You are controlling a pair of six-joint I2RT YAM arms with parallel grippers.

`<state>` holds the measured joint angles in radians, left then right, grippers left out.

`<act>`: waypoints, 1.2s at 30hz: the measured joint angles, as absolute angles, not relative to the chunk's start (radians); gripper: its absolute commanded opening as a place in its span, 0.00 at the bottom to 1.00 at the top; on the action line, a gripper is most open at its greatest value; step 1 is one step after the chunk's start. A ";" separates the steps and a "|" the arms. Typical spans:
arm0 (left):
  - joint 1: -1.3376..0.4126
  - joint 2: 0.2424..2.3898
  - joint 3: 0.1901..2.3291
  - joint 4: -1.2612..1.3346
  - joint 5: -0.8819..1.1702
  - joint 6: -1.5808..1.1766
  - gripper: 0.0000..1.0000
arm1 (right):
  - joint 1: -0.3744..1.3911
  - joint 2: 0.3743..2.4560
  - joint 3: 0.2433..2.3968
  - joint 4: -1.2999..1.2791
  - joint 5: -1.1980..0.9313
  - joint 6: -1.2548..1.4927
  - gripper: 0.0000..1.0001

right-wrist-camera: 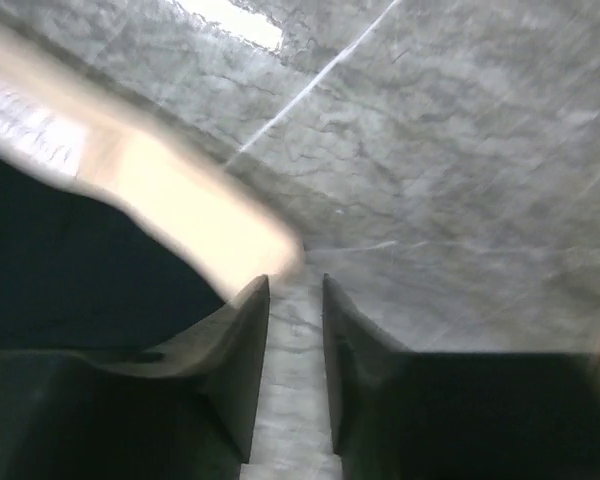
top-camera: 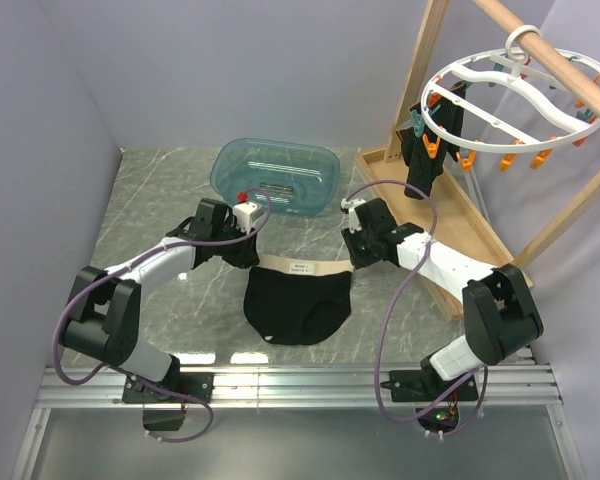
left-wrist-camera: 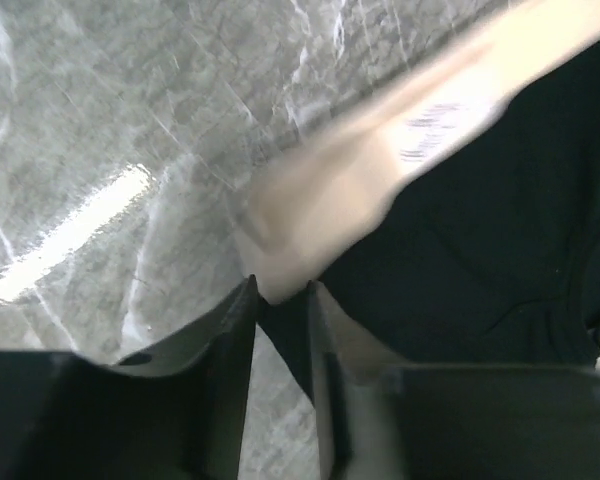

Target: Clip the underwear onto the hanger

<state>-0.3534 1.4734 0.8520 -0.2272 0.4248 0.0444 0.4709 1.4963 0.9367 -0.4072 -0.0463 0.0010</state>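
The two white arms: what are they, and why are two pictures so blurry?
They are a robot's left arm and right arm, bolted to a table. The wide picture is from a camera above and behind them; each blurry one is from a wrist camera looking past its claw. On the table lie underwear with a cream waistband and a teal basin; a white ring hanger hangs back right. The left claw and right claw sit at the waistband's ends, slightly open; nothing looks held.
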 measured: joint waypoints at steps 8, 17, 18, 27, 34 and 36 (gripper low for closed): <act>-0.357 1.429 0.865 -0.233 0.456 0.078 0.99 | 0.452 1.350 0.941 -0.437 -0.060 -0.019 0.65; -0.358 1.140 0.982 -0.260 0.447 0.084 0.99 | 0.369 0.937 0.951 -0.500 -0.159 -0.051 0.68; -0.358 1.117 0.999 -0.260 0.447 0.084 0.99 | 0.344 0.900 0.947 -0.511 -0.167 -0.055 0.68; -0.358 1.007 1.018 -0.206 0.406 -0.024 0.99 | 0.261 0.435 0.911 -0.572 -0.227 -0.056 0.94; -0.374 1.168 1.090 -0.197 0.364 -0.073 0.99 | 0.248 0.279 0.861 -0.501 -0.130 0.065 0.86; -0.387 1.210 1.096 -0.181 0.361 -0.075 0.99 | 0.244 0.263 0.809 -0.458 -0.096 0.085 0.83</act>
<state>-0.3874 1.2102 1.0962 -0.1814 0.3614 -0.0753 0.2436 0.2634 0.8085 -0.4576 -0.0959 0.0853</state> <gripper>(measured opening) 0.993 0.848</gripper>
